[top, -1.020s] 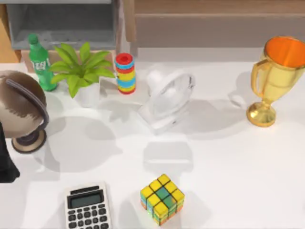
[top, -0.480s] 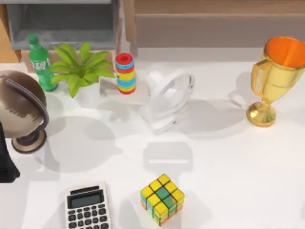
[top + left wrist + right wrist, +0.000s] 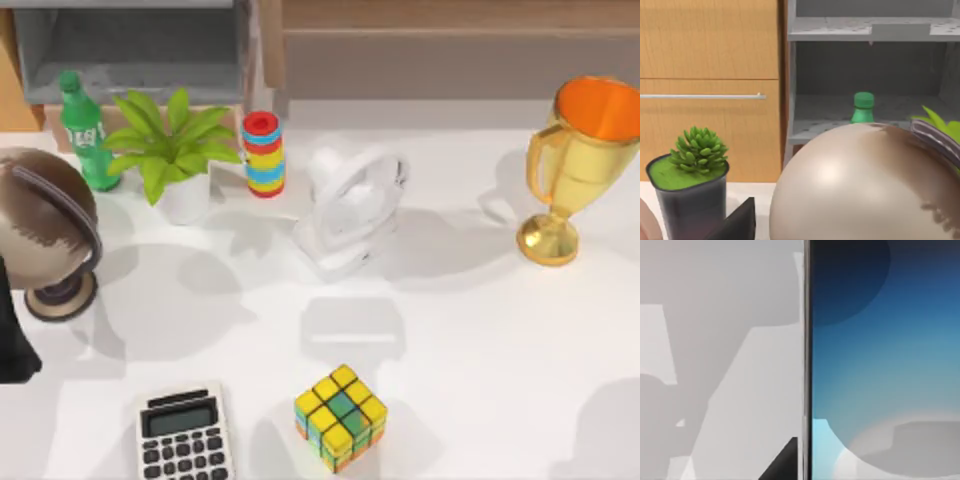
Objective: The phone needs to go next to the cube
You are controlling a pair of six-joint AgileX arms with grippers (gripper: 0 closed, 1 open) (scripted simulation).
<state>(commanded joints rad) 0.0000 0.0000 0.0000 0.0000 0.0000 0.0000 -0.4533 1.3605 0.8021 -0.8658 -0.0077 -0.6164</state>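
Observation:
The cube (image 3: 340,417), tiled yellow, green and orange, sits near the table's front edge, a little right of centre. In the right wrist view the phone (image 3: 885,360) lies very close, its screen fading from dark blue to pale with a thin light edge, on the white table. A dark tip of my right gripper (image 3: 784,464) shows just beside that edge. My left arm (image 3: 10,340) stays parked at the table's left edge, beside the globe.
A calculator (image 3: 183,435) lies left of the cube. Along the back stand a globe (image 3: 45,230), green bottle (image 3: 85,130), potted plant (image 3: 175,150), ring stack (image 3: 264,152), a white clear object (image 3: 350,210) and a gold trophy (image 3: 580,165).
A broad shadow has spread over the table's front right corner in the top view. The cube, the calculator and the left arm have not moved.

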